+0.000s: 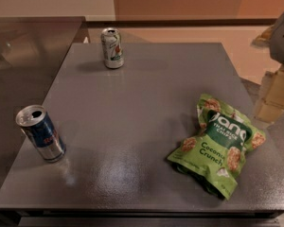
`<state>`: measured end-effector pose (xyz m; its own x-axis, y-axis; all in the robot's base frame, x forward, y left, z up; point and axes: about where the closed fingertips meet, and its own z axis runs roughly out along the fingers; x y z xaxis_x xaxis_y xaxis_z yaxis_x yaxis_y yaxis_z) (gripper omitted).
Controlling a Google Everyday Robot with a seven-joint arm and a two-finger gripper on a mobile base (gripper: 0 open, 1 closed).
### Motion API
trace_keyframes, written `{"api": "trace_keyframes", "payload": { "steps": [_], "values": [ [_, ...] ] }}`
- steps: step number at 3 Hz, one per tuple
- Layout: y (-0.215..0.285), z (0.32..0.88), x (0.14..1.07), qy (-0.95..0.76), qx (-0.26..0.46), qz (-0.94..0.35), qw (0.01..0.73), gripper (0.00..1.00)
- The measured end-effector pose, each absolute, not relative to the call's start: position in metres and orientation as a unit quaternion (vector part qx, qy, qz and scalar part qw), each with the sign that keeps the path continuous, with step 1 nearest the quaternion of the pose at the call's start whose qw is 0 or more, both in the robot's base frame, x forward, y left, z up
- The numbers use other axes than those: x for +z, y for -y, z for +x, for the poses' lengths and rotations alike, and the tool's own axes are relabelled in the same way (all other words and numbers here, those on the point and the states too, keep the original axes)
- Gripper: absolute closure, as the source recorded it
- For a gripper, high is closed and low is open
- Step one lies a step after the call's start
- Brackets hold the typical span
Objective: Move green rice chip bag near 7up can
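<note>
The green rice chip bag (217, 145) lies flat on the grey table (142, 103) at the front right, crinkled, label facing up. The 7up can (112, 48) stands upright near the table's far edge, left of centre, well apart from the bag. My gripper (276, 94) shows only partly at the right edge of the view, beyond the table's right side, up and to the right of the bag. It touches neither the bag nor the can.
A blue and silver can with red lettering (41, 133) stands open-topped near the table's front left edge. A second grey surface (23, 46) adjoins the table at the left. An orange-tan floor and wall lie behind.
</note>
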<state>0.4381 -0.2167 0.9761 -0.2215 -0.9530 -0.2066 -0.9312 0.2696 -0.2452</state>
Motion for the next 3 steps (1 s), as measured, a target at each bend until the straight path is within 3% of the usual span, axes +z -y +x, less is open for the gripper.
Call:
{"api": "trace_keyframes", "payload": {
  "steps": [3],
  "values": [
    [0.2161,0.4375,0.9756,-0.778,-0.034,-0.607,0.158,0.00]
  ]
}}
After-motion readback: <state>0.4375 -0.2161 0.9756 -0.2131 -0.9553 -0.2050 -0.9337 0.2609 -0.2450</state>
